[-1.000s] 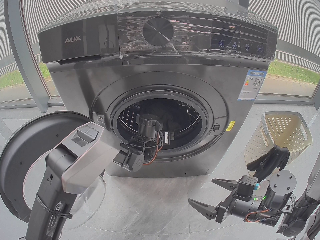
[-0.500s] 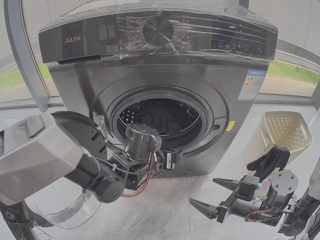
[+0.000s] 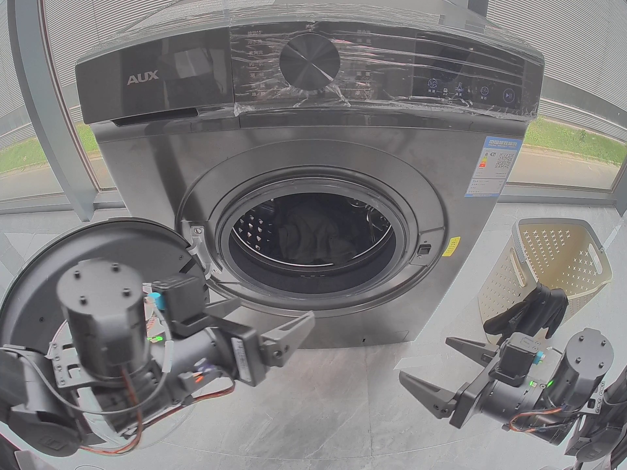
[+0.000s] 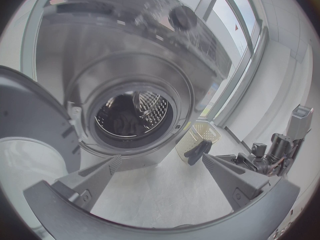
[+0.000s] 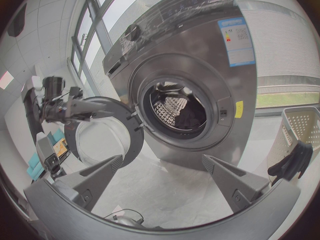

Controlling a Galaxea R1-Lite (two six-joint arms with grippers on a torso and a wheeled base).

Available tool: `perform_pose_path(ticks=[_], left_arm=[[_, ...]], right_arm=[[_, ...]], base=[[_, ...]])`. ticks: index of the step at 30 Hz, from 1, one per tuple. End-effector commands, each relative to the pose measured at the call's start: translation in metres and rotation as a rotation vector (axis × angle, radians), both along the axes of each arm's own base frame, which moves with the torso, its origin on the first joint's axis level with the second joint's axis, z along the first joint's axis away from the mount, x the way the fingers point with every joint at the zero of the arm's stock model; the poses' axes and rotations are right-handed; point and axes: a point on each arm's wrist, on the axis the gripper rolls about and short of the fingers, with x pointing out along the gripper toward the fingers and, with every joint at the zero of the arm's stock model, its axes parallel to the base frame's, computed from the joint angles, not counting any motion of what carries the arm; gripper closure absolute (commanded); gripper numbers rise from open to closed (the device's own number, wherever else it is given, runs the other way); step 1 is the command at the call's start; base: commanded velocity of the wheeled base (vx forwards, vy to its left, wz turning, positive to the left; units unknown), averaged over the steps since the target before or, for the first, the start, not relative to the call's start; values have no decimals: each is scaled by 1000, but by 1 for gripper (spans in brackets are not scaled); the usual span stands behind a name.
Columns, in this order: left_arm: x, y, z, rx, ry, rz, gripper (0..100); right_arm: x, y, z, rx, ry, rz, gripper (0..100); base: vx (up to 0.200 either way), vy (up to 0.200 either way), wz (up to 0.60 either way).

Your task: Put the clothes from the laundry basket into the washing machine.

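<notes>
**Left arm.** Folded low in front of the washer's [image 3: 313, 138] open door [image 3: 130, 239], wrist roughly level. The left gripper [image 3: 273, 313] points across toward the washer's lower front. Its fingers are spread wide and neither holds nor touches anything (the wrist view confirms the gap, with nothing in it).

**Right arm.** Held low off the washer's right front corner. The right gripper [image 3: 426, 359] points over the floor in front of the washer. Its fingers are also wide apart, empty and out of contact with anything.

**Basket** [image 3: 562, 256]. Sits to the right of the washer, near its side, and stands upright with its mouth facing up. One dark garment [image 3: 532, 311] hangs over the near rim. It is just beyond the right gripper and not touching it.

**Door.** Swung fully open at the washer's left side, hinge side against the front panel. Its clear bowl faces outward.

**Drum** [image 3: 251, 230]. The mouth is open in the washer's front and the perforated wall is visible. Dark clothes [image 3: 313, 233] lie heaped inside, toward the rear. How many pieces cannot be told.
</notes>
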Motion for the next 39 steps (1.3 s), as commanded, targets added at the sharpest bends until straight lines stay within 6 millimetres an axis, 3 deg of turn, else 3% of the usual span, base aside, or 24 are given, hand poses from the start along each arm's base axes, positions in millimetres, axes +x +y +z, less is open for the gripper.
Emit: perform_pose_path(ticks=[1, 6, 13, 15, 16, 22, 30, 39], left_arm=[[-40, 43, 14, -83, -63, 4, 0], [-43, 67, 10, -90, -96, 95, 0], [-42, 95, 4, -13, -164, 241, 0], [-42, 95, 4, -13, -164, 241, 0], [-50, 104, -5, -3, -163, 258, 0], [-69, 118, -21, 20, -148, 267, 0], [-75, 131, -26, 39, -160, 352, 0], [-103, 147, -30, 15, -213, 362, 0]], right_arm=[[-7, -19, 21, 81, -66, -83, 0], [2, -50, 36, 123, -137, -260, 0], [-4, -73, 35, 62, -80, -360, 0], [-4, -73, 35, 62, -80, -360, 0], [-14, -80, 37, 53, -68, -379, 0], [-27, -97, 42, 58, -80, -441, 0], [-47, -112, 39, 27, -49, -507, 0], [-78, -132, 28, -4, -17, -612, 0]], base=[[0, 0, 0], [0, 0, 0], [0, 0, 0], [0, 0, 0], [0, 0, 0], [0, 0, 0], [0, -125, 0], [0, -200, 0]])
